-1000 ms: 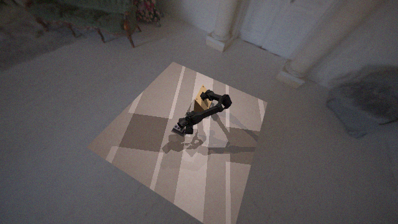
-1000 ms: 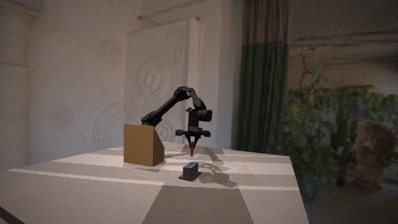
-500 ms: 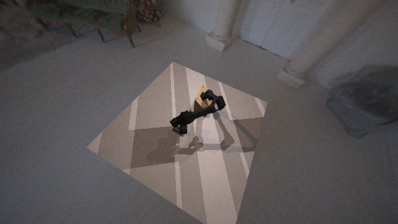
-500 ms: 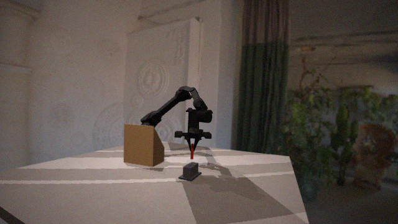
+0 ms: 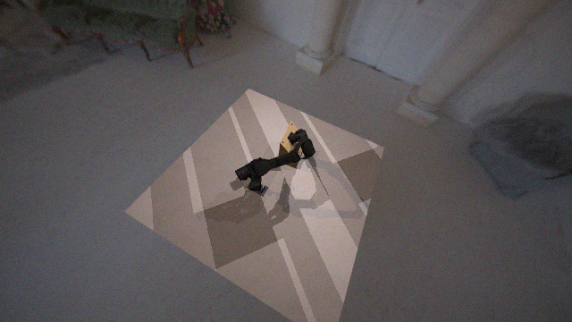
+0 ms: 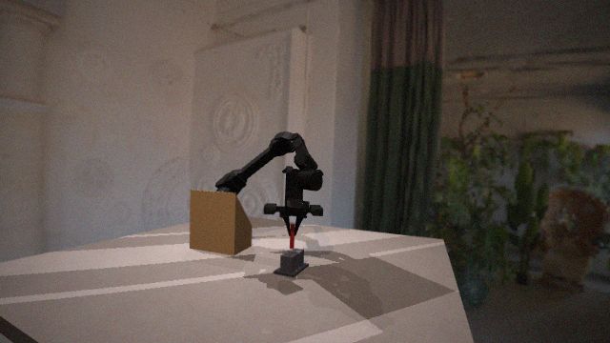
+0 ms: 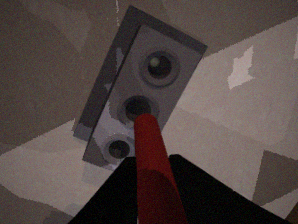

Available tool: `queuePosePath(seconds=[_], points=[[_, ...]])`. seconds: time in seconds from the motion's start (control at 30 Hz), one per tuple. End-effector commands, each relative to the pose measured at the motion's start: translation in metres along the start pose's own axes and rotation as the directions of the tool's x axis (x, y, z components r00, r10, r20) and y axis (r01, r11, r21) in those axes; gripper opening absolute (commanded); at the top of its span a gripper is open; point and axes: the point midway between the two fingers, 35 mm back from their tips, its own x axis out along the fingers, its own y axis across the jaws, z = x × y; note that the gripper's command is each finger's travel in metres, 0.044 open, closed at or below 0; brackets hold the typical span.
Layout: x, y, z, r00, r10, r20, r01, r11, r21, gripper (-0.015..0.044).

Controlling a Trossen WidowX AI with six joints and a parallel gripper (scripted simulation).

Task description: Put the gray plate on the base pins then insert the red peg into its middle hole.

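Peg held upright over the plate's middle hole

The gripper [image 6: 292,228] is clamped on the red peg [image 6: 292,236], which hangs upright just above the gray plate [image 7: 154,76]. The plate lies flat on the base [image 6: 285,272], with a hole showing at each end. From the wrist, the peg's lower end points at the middle hole [image 7: 136,106]; whether it has entered cannot be told. A tan box [image 6: 214,221] stands nearer the counter's back edge, apart from the base.
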Motion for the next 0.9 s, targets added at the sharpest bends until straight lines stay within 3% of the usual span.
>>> queuePosePath(seconds=[0.0, 0.87], points=[[-0.0026, 0.0017, 0.0043, 1.0, 0.004, 0.007, -0.004, 1.0, -0.012, 0.0], [-0.0026, 0.0048, 0.0039, 1.0, 0.004, 0.007, -0.004, 1.0, -0.012, 0.0]])
